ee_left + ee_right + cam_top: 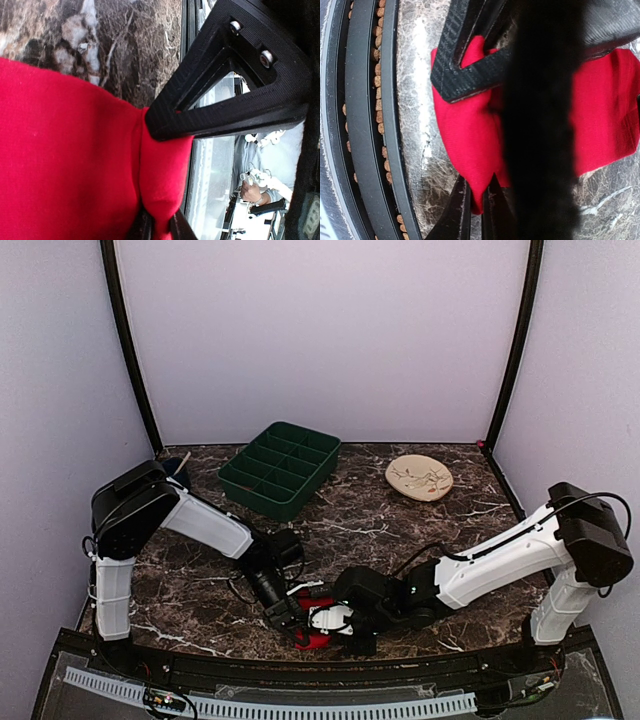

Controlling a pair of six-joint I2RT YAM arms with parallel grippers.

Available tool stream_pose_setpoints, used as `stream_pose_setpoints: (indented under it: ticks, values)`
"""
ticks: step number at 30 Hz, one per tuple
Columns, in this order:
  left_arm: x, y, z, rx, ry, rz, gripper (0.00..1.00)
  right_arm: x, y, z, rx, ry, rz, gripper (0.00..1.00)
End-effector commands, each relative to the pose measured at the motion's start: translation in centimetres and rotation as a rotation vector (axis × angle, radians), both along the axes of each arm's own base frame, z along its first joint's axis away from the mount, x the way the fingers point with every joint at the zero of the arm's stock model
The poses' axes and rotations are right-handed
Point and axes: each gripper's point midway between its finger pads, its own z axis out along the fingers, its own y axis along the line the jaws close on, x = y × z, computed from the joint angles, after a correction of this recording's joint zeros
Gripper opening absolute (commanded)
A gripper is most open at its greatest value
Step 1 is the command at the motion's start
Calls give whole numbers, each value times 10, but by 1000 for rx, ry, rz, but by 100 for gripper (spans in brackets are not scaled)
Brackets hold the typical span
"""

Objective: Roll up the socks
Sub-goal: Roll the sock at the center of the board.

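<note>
1. See the socks [314,641] as one bright red bundle of soft cloth, smooth across the broad part and creased where pinched.
2. Find them on the dark marbled table [380,525], right at its near edge, between the tips of the two arms.
3. Note the left gripper [294,624] clenched on a fold of the red cloth, which puckers under the upper finger [225,100].
4. Note the right gripper [337,625] grasping the other side of the socks, with the cloth's edge caught between its fingers [465,75].
5. Spot a green tray [281,468] with compartments well apart at the back, and a beige dish [419,478] to its right.
6. Find the right wrist view partly blocked by a blurred black bar [540,125] crossing the cloth.
</note>
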Motion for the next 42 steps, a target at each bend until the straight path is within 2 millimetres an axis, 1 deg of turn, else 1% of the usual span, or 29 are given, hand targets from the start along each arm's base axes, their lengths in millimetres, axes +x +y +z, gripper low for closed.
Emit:
stream_pose_setpoints:
  ticks: [1,9,12,17,20,30,36,39,42]
  values:
    - [1,15,-19,110,-50,8,16,-2,5,-4,10,37,2,4]
    - [5,27,-16,150,-93,46,19,3,4,-8,5,68,-14,4]
    - [10,30,-13,156,-111,68,21,5,4,-9,1,75,-18,4]
    - [21,30,-3,143,-145,104,22,6,4,-11,-3,84,-21,3]
    - [25,33,-1,150,-157,119,23,7,3,-13,-9,89,-27,3]
    - [36,51,2,189,-204,175,25,9,2,-19,-31,123,-42,3]
    - [50,55,12,187,-261,231,25,9,4,-17,-29,184,-62,3]
    - [63,58,11,205,-333,273,25,8,3,-18,-37,227,-69,3]
    - [71,59,14,204,-382,307,25,7,2,-18,-40,267,-75,3]
